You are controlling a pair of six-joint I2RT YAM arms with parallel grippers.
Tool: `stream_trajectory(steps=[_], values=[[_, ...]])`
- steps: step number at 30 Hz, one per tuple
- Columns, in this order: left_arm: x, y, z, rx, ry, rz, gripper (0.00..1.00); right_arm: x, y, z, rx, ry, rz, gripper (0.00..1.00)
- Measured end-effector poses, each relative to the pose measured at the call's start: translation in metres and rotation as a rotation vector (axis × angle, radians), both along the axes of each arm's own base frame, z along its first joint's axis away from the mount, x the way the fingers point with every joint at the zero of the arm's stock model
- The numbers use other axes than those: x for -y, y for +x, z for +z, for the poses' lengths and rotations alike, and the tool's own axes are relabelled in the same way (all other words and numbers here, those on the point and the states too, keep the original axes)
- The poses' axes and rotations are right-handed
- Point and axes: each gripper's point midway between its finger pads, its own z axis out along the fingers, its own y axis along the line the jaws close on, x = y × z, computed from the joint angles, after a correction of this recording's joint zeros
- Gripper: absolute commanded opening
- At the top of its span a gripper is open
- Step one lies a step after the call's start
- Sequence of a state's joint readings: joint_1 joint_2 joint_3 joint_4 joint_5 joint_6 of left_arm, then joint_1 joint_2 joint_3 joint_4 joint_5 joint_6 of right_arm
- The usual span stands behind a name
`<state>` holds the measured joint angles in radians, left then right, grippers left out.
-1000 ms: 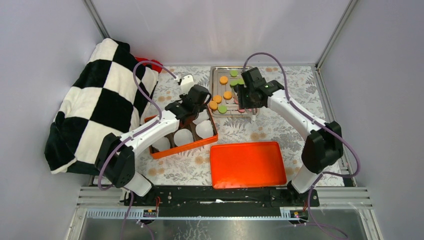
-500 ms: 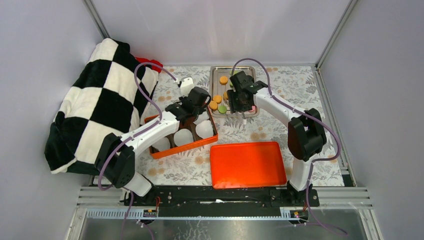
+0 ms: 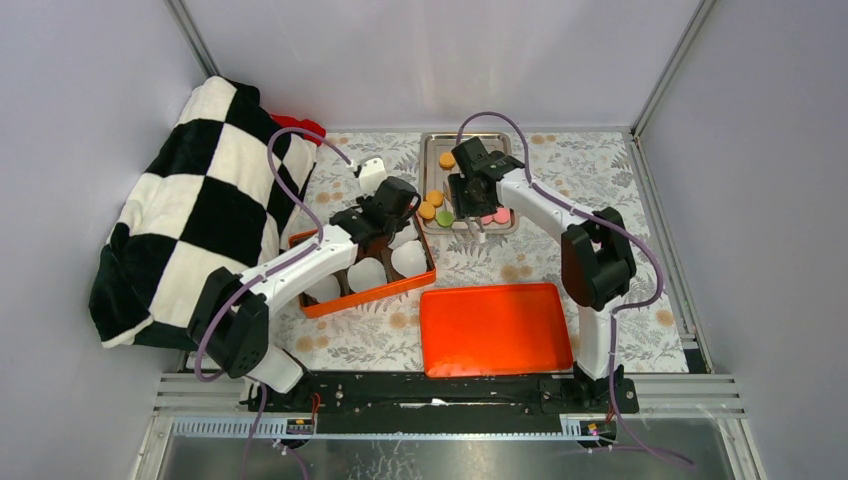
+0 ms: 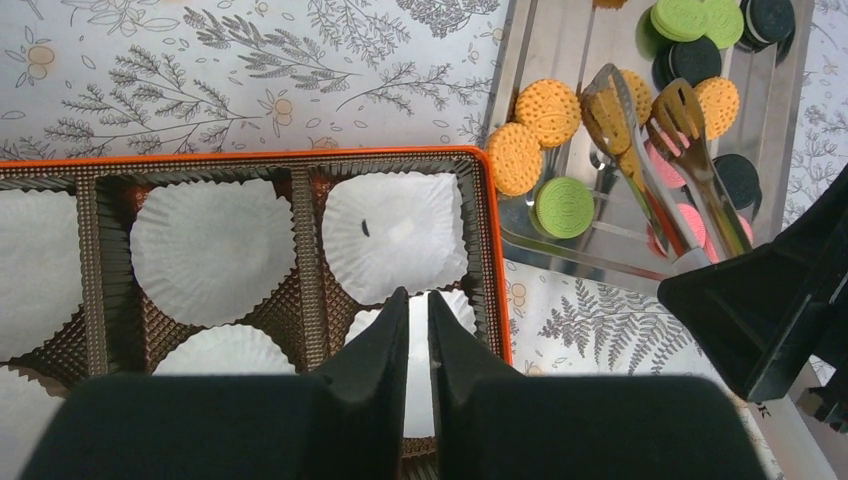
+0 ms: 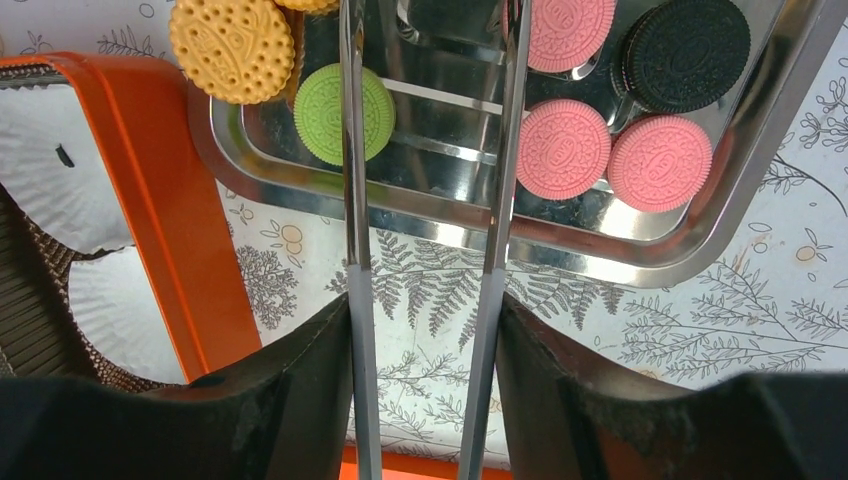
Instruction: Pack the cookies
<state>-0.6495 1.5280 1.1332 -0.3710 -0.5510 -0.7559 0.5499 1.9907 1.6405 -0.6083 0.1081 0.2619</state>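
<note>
The cookies lie on a steel tray (image 3: 428,140): orange (image 4: 548,112), green (image 4: 564,207), pink (image 5: 562,148) and black (image 5: 685,50) discs. My right gripper (image 5: 425,300) is half open around metal tongs (image 4: 640,150) and holds them over the tray's near left part (image 3: 470,195). The tong arms (image 5: 352,200) stand apart, with their tips among the orange and pink cookies. I cannot tell if they touch one. My left gripper (image 4: 418,300) is shut and empty, above the right end of the orange box (image 4: 490,250), which holds white paper cups (image 4: 395,235).
An orange lid (image 3: 495,328) lies flat in front of the tray. A black-and-white checked blanket (image 3: 190,210) is heaped at the left, with something red (image 3: 300,127) behind it. The orange box (image 3: 365,295) sits left of the tray, close to its rim (image 5: 640,255).
My right arm has moved a little left and down over the tray with the tongs. My left arm has barely moved.
</note>
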Motion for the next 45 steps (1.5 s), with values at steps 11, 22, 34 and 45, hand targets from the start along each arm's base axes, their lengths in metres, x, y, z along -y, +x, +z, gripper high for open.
stream_trajectory(steps=[11, 22, 34, 45], values=[[-0.004, -0.005, 0.004, 0.003, -0.008, 0.005, 0.16, -0.002, 0.008, 0.000, -0.002, -0.015, -0.010, 0.23], [-0.042, 0.006, 0.032, 0.049, -0.089, 0.080, 0.16, 0.001, 0.010, 0.035, 0.071, 0.004, -0.021, 0.20], [-0.058, 0.008, 0.038, 0.053, -0.097, 0.113, 0.18, -0.068, -0.082, 0.101, 0.153, 0.115, 0.220, 0.23], [-0.068, 0.009, 0.030, 0.028, -0.081, 0.137, 0.19, -0.085, -0.111, 0.066, 0.054, 0.077, 0.300, 0.22]])
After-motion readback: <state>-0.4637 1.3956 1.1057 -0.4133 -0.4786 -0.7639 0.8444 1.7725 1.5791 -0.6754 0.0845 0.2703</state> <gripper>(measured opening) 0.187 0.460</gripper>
